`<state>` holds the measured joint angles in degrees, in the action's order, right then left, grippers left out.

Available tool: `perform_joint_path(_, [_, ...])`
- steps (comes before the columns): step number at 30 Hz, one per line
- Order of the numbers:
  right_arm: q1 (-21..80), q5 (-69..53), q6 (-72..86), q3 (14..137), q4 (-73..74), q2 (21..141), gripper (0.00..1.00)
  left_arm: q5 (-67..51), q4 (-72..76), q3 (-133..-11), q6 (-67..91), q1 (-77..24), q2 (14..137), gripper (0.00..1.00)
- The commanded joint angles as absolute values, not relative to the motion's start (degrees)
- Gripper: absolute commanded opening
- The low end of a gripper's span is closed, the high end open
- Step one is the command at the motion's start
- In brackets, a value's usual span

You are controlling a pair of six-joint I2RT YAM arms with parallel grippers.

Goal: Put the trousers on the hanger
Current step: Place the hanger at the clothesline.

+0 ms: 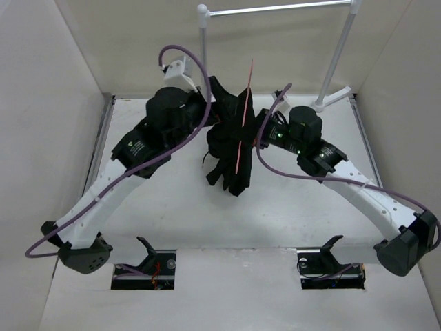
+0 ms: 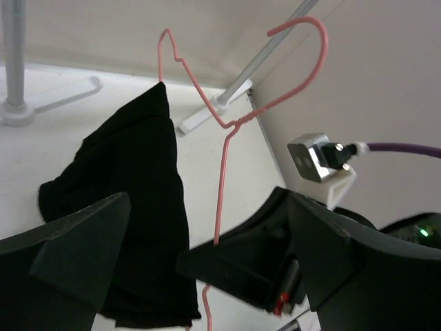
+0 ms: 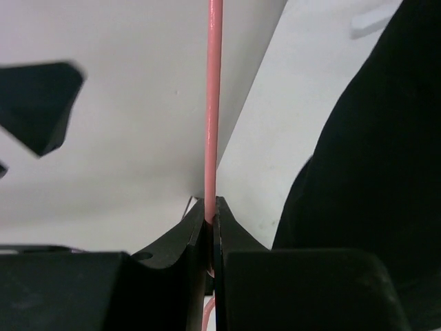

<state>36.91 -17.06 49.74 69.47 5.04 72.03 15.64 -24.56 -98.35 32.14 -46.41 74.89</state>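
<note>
The black trousers (image 1: 227, 155) hang draped over the thin pink hanger (image 1: 242, 117), which is held up above the table's middle. My right gripper (image 1: 258, 132) is shut on the hanger's wire (image 3: 211, 103), which runs straight up out of its closed fingertips (image 3: 222, 224); the trousers (image 3: 375, 172) hang just to its right. My left gripper (image 1: 209, 116) is open and empty beside the trousers. In the left wrist view its gripper (image 2: 207, 201) stands wide, with the trousers (image 2: 131, 200), the hanger (image 2: 222, 172) and its hook in between.
A white-and-silver garment rack (image 1: 275, 9) stands at the back, its post (image 1: 339, 58) and foot at the back right; its feet show in the left wrist view (image 2: 48, 96). White walls close in the table (image 1: 179, 214) on both sides.
</note>
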Motion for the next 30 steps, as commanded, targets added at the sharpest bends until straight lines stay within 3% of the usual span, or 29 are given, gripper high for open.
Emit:
perform_joint_path(1, [33.1,-18.9,48.8,77.6,-4.0,74.1,0.04,15.4,-21.2,-97.5,31.6,-44.5,69.6,1.0])
perform_joint_path(8, [22.5,-21.3,48.4,93.9,1.5,86.5,0.03,16.6,-22.2,-80.2,35.8,-37.1,61.5,1.0])
perform_joint_path(17, [13.2,-19.8,44.7,124.6,18.1,106.9,0.02,11.2,-20.9,-53.9,46.0,-33.6,53.8,1.0])
perform_joint_path(30, [6.1,-20.0,46.1,128.7,22.1,113.6,0.03,10.5,-19.9,-47.5,48.4,-32.1,51.6,1.0])
